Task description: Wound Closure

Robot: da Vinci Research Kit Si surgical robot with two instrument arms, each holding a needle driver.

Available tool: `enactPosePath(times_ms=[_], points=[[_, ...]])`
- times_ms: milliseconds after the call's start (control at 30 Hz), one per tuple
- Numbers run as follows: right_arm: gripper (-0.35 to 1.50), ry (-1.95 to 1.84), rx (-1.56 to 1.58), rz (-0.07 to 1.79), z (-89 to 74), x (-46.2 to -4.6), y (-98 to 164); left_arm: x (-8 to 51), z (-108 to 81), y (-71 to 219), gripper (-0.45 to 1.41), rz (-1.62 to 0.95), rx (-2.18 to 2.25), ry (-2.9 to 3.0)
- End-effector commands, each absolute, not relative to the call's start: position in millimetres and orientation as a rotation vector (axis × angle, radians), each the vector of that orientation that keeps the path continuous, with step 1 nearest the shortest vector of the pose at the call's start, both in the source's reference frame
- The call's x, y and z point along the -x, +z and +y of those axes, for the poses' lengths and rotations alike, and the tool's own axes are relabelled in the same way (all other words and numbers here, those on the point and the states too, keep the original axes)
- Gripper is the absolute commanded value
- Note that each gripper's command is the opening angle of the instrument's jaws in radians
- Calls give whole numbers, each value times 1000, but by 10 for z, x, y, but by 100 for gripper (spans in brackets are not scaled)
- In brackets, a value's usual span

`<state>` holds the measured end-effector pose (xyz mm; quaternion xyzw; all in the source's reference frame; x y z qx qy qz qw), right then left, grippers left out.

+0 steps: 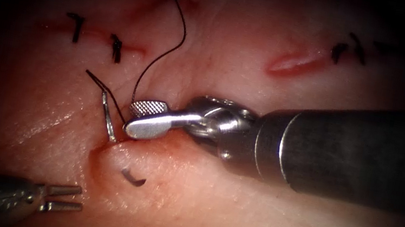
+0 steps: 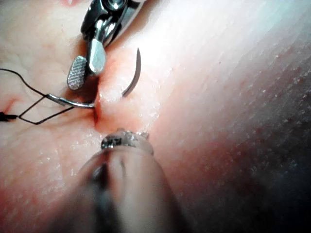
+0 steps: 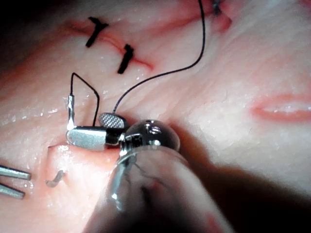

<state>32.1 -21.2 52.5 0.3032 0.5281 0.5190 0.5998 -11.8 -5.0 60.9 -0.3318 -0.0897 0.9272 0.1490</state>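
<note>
While the needle (image 1: 109,117) is sitting through the tissue (image 1: 208,208), tip (image 1: 132,177) exposed below the open cut (image 1: 103,149), no further stitch is being seated, with right pincer (image 1: 137,118) and left pincer (image 1: 68,200) both gaping, empty.

The tissue (image 1: 262,217) is pale pink, reddened along the cut (image 1: 103,149). The thread (image 1: 173,42) and the far stitches (image 1: 75,27) are black. The needle (image 1: 108,117) is bright silver. The right gripper (image 1: 144,117) is polished silver with a cross-hatched jaw face, on a dark grey shaft (image 1: 355,153).
</note>
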Motion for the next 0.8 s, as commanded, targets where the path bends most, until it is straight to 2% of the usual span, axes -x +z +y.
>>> enactPosePath(times_ms=[33,100,200,300,367,633,800], points=[[146,1182,-677,1227,-210,-319,527,127,-45,613,56,-219,985,2665],[146,1163,-646,1228,-209,-312,525,135,-38,608,71,-149,1030,2656],[146,1089,-560,1262,-208,-299,522,146,-30,601,76,-63,1079,2632],[121,994,-463,1346,-205,-286,519,158,-27,596,76,-14,1096,2602],[110,892,-375,1375,-200,-277,516,164,-25,594,74,-4,1119,2584],[116,763,-302,1301,-173,-251,500,183,-14,603,51,60,1142,2538],[116,780,-290,1280,-173,-240,495,191,-11,613,44,92,1131,2526]])
